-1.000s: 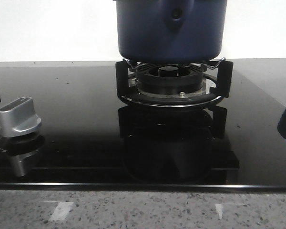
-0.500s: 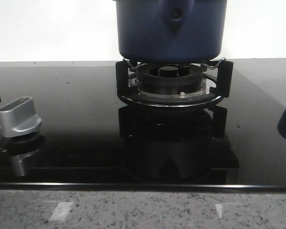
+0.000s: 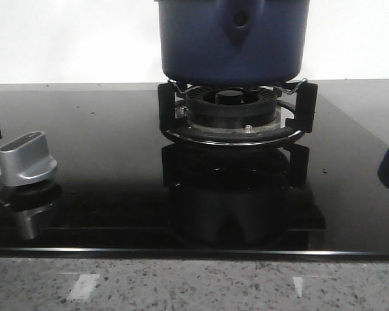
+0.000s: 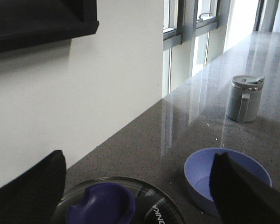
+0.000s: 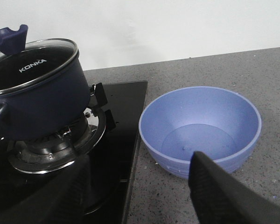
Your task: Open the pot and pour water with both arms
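The dark navy-blue pot (image 3: 233,45) sits on the burner at the back middle of the black cooktop. In the right wrist view the pot (image 5: 42,102) carries its glass lid (image 5: 35,63) with a navy knob (image 5: 9,39). My left gripper (image 4: 140,158) is open above the lid (image 4: 165,210), its fingers wide apart on either side of the knob (image 4: 102,207) and not touching it. My right gripper (image 5: 140,161) is open and empty, low over the cooktop's edge between the pot and a light blue bowl (image 5: 200,121). Neither gripper shows in the front view.
The black burner stand (image 3: 236,120) holds the pot. A silver stove knob (image 3: 26,159) stands at the cooktop's front left. The blue bowl (image 4: 200,172) sits on the grey counter beside the cooktop. A grey lidded jug (image 4: 244,99) stands farther along the counter.
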Robot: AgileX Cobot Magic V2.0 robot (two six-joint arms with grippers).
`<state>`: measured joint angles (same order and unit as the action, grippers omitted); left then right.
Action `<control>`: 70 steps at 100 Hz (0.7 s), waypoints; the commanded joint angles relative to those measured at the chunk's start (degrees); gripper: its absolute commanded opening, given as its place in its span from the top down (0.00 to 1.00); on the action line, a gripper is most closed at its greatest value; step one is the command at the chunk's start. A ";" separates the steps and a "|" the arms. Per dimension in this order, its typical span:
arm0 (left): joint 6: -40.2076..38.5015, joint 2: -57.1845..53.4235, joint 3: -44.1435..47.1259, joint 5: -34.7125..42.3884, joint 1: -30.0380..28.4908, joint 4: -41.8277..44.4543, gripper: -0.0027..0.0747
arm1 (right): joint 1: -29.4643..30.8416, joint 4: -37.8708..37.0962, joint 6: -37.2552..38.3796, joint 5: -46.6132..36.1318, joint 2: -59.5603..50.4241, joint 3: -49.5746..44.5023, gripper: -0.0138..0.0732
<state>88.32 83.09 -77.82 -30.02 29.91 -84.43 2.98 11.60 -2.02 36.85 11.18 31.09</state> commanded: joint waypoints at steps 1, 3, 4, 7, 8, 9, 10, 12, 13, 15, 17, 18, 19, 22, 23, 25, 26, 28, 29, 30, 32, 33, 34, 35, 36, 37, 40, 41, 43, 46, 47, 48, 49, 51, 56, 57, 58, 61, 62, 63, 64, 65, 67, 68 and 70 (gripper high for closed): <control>0.23 -0.33 -1.90 -0.24 -0.07 -0.46 0.25 | 0.00 -0.15 -0.65 -3.85 1.31 1.26 0.37; 0.23 0.09 -1.79 -0.19 -0.07 -0.15 0.25 | 0.00 -0.15 -0.65 -3.74 1.31 1.26 0.37; 0.23 0.21 -1.80 -0.04 -0.07 -0.01 0.25 | 0.00 -0.15 -0.65 -3.74 1.31 1.26 0.37; 0.23 0.55 -1.80 0.50 -0.07 -0.03 0.25 | 0.00 -0.15 -0.65 -3.65 1.31 1.26 0.37; 0.23 0.90 -1.80 0.77 -0.07 0.10 0.25 | 0.00 -0.15 -0.65 -3.50 1.31 1.26 0.37; 0.23 1.05 -1.68 0.90 -0.07 0.24 0.25 | 0.00 -0.15 -0.65 -3.42 1.31 1.26 0.37; 0.23 1.25 -1.68 1.03 -0.07 0.38 0.25 | 0.00 -0.15 -0.65 -3.45 1.31 1.26 0.37; 0.23 1.34 -1.68 1.42 -0.07 0.50 0.25 | 0.00 -0.15 -0.65 -3.17 1.31 1.26 0.37; 0.23 1.65 -1.68 1.68 -0.07 0.69 0.25 | 0.00 -0.15 -0.65 -3.18 1.31 1.26 0.37; 0.34 1.88 -1.56 2.35 -0.07 0.79 0.25 | 0.00 -0.15 -0.65 -2.86 1.31 1.26 0.37; 0.34 2.27 -1.56 2.50 -0.07 0.98 0.25 | 0.00 -0.15 -0.65 -2.62 1.31 1.26 0.37; 0.34 2.37 -1.56 2.50 -0.07 0.95 0.25 | 0.00 -0.15 -0.65 -2.54 1.31 1.26 0.37; 0.34 2.48 -1.56 2.50 -0.07 1.11 0.25 | 0.00 -0.15 -0.65 -2.40 1.31 1.26 0.37; 0.71 3.05 -1.56 2.50 -0.07 1.25 0.25 | 0.00 -0.15 -0.65 -2.06 1.31 1.26 0.37; 0.82 3.17 -1.56 2.50 -0.07 1.25 0.25 | 0.00 -0.15 -0.65 -2.00 1.31 1.26 0.37; 1.23 3.47 -1.56 2.35 -0.07 1.25 0.25 | 0.00 -0.15 -0.65 -1.87 1.31 1.26 0.37; 1.45 3.59 -1.56 2.34 -0.07 1.25 0.25 | 0.00 -0.15 -0.65 -1.72 1.31 1.26 0.37; 1.56 3.97 -1.56 2.34 -0.07 1.25 0.25 | 0.00 -0.15 -0.65 -1.66 1.31 1.26 0.37; 1.56 4.20 -1.56 2.34 -0.07 1.25 0.25 | 0.00 -0.15 -0.65 -1.67 1.31 1.26 0.37; 1.56 4.32 -1.56 2.34 -0.07 1.25 0.25 | 0.00 -0.15 -0.65 -1.67 1.31 1.26 0.37; 1.56 4.69 -1.56 2.34 -0.07 1.25 0.25 | 0.00 -0.15 -0.65 -1.67 1.31 1.26 0.37; 1.56 4.83 -1.56 2.34 -0.07 1.25 0.25 | 0.00 -0.15 -0.65 -1.67 1.31 1.26 0.37; 1.56 5.10 -1.56 2.48 -0.07 1.25 0.25 | 0.00 -0.15 -0.65 -1.67 1.31 1.26 0.37; 1.56 5.22 -1.56 2.48 -0.07 1.25 0.25 | 0.00 -0.15 -0.65 -1.67 1.31 1.26 0.37; 1.56 5.44 -1.56 2.62 -0.07 1.25 0.25 | 0.00 -0.15 -0.65 -1.67 1.31 1.26 0.37; 1.56 5.58 -1.56 2.74 -0.07 1.25 0.25 | 0.00 -0.15 -0.65 -1.67 1.31 1.26 0.37; 1.56 6.13 -1.56 3.38 -0.07 1.25 0.25 | 0.00 -0.15 -0.65 -1.67 1.31 1.26 0.37; 1.56 6.24 -1.56 3.79 -0.07 1.25 0.25 | 0.00 -0.15 -0.65 -1.67 1.31 1.26 0.37; 1.56 6.62 -1.56 4.45 -0.07 1.25 0.25 | 0.00 -0.15 -0.65 -1.67 1.31 1.26 0.37; 1.56 6.99 -1.56 5.29 -0.07 1.25 0.25 | 0.00 -0.15 -0.65 -1.67 1.31 1.26 0.37; 1.56 7.16 -1.56 5.42 -0.07 1.12 0.25 | 0.00 -0.15 -0.65 -1.67 1.31 1.26 0.37; 1.56 7.18 -1.56 5.54 -0.07 0.89 0.25 | 0.00 -0.15 -0.65 -1.67 1.31 1.26 0.37; 1.56 7.33 -1.56 5.54 -0.07 0.74 0.25 | 0.00 -0.15 -0.65 -1.67 1.31 1.26 0.37; 1.56 7.49 -1.56 5.96 -0.07 0.63 0.25 | 0.00 -0.15 -0.65 -1.67 1.31 1.26 0.37; 1.56 8.04 -1.56 6.34 -0.07 -0.03 0.25 | 0.00 -0.15 -0.65 -1.67 1.31 1.26 0.37; 1.56 8.22 -1.56 6.35 -0.07 -0.36 0.25 | 0.00 -0.15 -0.65 -1.67 1.31 1.26 0.37; 1.56 8.20 -1.56 6.35 -0.07 -0.53 0.25 | 0.00 -0.15 -0.65 -1.67 1.31 1.26 0.37; 1.56 8.48 -1.56 6.35 -0.07 -1.30 0.25 | 0.00 -0.15 -0.65 -1.67 1.31 1.26 0.37; 1.56 8.63 -1.56 6.19 -0.07 -1.59 0.25 | 0.00 -0.15 -0.65 -1.67 1.31 1.26 0.37; 1.56 8.80 -1.56 6.02 -0.07 -1.59 0.25 | 0.00 -0.15 -0.65 -1.67 1.31 1.26 0.37; 1.56 9.01 -1.56 5.68 -0.07 -1.79 0.25 | 0.00 -0.15 -0.65 -1.67 1.31 1.26 0.37; 1.56 9.02 -1.56 5.47 -0.07 -1.96 0.25 | 0.00 -0.15 -0.65 -1.67 1.31 1.26 0.37; 1.56 9.29 -1.56 4.71 -0.07 -2.33 0.25 | 0.00 -0.15 -0.65 -1.78 1.31 1.26 0.37; 1.56 9.27 -1.56 4.51 -0.07 -2.46 0.25 | 0.00 -0.15 -0.65 -1.78 1.31 1.26 0.37; 1.56 9.65 -1.56 3.86 -0.07 -2.58 0.25 | 0.00 -0.15 -0.65 -1.78 1.31 1.26 0.37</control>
<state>89.79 94.19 -77.82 -24.38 29.91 -83.39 2.98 11.60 -2.02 39.42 11.18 30.97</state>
